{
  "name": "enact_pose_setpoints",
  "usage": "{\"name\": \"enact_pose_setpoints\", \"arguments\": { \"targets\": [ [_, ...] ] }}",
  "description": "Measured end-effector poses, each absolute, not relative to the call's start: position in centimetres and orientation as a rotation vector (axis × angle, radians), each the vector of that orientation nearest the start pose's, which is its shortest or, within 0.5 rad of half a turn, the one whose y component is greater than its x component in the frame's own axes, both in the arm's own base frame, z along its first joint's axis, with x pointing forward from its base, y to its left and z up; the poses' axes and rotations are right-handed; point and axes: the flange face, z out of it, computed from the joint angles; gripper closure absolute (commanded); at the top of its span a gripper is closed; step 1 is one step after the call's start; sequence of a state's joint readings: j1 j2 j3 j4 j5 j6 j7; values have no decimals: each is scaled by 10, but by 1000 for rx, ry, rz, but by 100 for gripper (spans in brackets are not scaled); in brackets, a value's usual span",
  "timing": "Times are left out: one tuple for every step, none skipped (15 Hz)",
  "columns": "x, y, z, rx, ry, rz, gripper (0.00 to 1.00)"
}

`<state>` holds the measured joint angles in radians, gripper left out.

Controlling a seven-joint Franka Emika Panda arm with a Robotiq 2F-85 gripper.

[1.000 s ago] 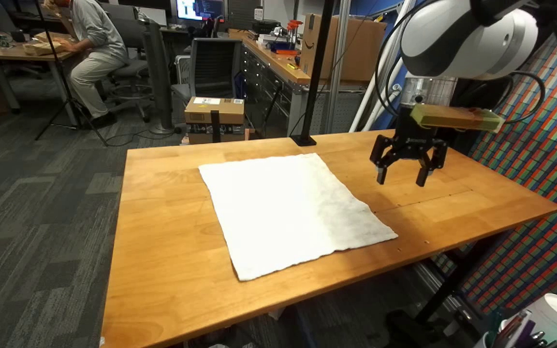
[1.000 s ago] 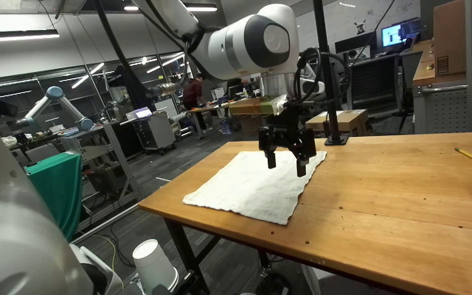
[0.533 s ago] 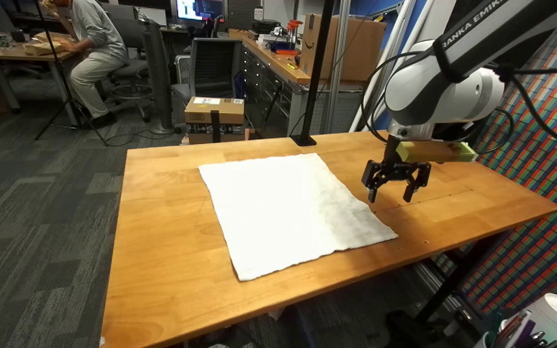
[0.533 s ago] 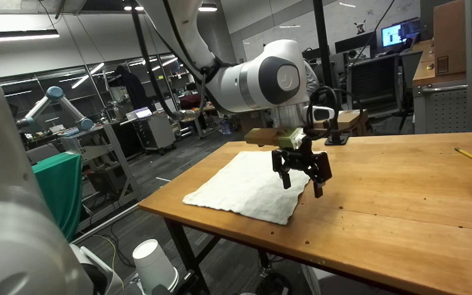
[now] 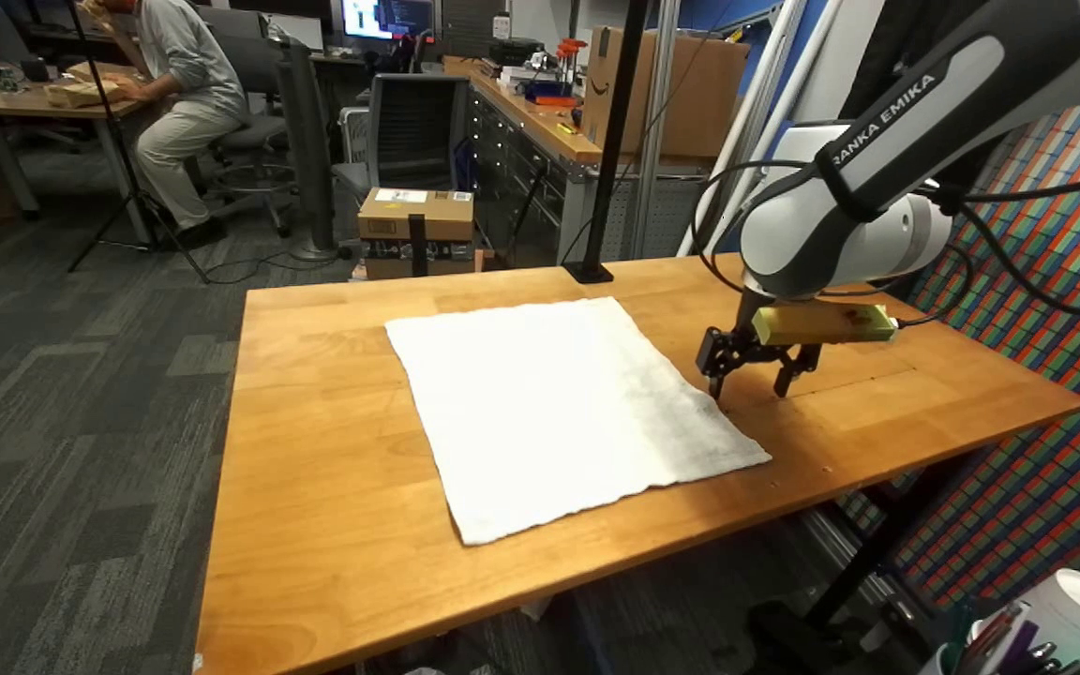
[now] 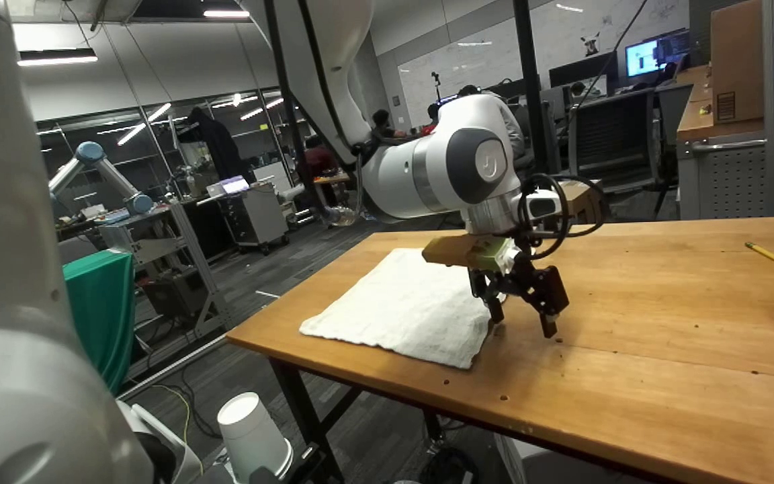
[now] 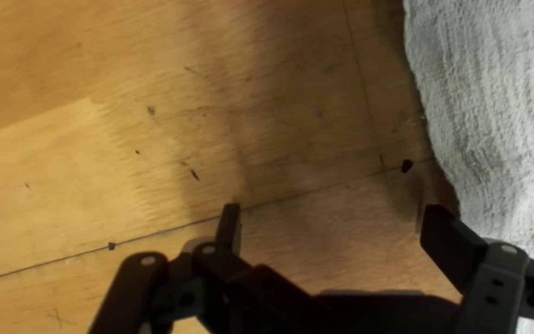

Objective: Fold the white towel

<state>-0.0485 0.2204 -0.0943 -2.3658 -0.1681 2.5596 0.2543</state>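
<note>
Right below the gripper: bare tabletop, with the white towel just off one finger.

Jaws are spread wide, nothing between them. One fingertip sits right by the towel's edge (can't tell if it's touching), and the cloth runs flat and unfolded away from that side. I'd say that edge is the grab: slide over until it lies between the fingers, drop till the tips barely graze the tabletop, then pinch slowly so the cloth bunches rather than slips.
</note>
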Motion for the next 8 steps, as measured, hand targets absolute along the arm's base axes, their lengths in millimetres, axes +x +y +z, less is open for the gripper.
{"name": "enact_pose_setpoints", "arguments": {
  "targets": [
    [501,-68,229,-3225,410,60,0],
    [499,-65,228,-3215,409,102,0],
    [496,-59,226,-3195,402,154,0],
    [493,-52,225,-3171,393,205,0],
    [491,-46,225,-3146,385,247,0],
    [490,-41,225,-3126,379,281,0],
    [489,-37,226,-3108,377,309,0],
    [488,-34,227,-3092,374,334,0]
  ]
}}
